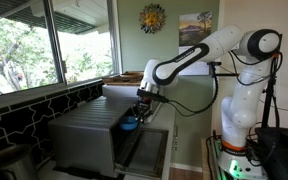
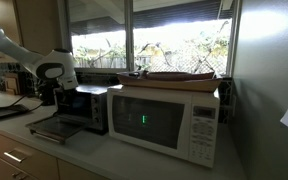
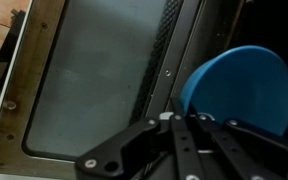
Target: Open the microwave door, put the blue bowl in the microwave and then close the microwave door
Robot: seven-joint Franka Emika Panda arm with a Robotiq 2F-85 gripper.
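Observation:
The grey brushed-metal microwave (image 1: 84,130) stands on the counter and also shows in an exterior view (image 2: 84,106). Its door (image 1: 146,150) is folded down and open. In the wrist view the door (image 3: 94,80) lies flat below me with its dark window up. My gripper (image 1: 140,110) hangs over the door at the microwave's mouth. In the wrist view the gripper (image 3: 179,118) is shut on the rim of the blue bowl (image 3: 239,85), which hangs tilted beside the fingers. The bowl (image 1: 130,124) hangs from the gripper, in front of the opening.
A white microwave (image 2: 164,122) with a wooden tray (image 2: 179,75) on top stands beside the grey microwave. Windows and a dark tiled wall (image 1: 24,115) run behind the counter. The robot's base (image 1: 234,120) and cables stand near the open door.

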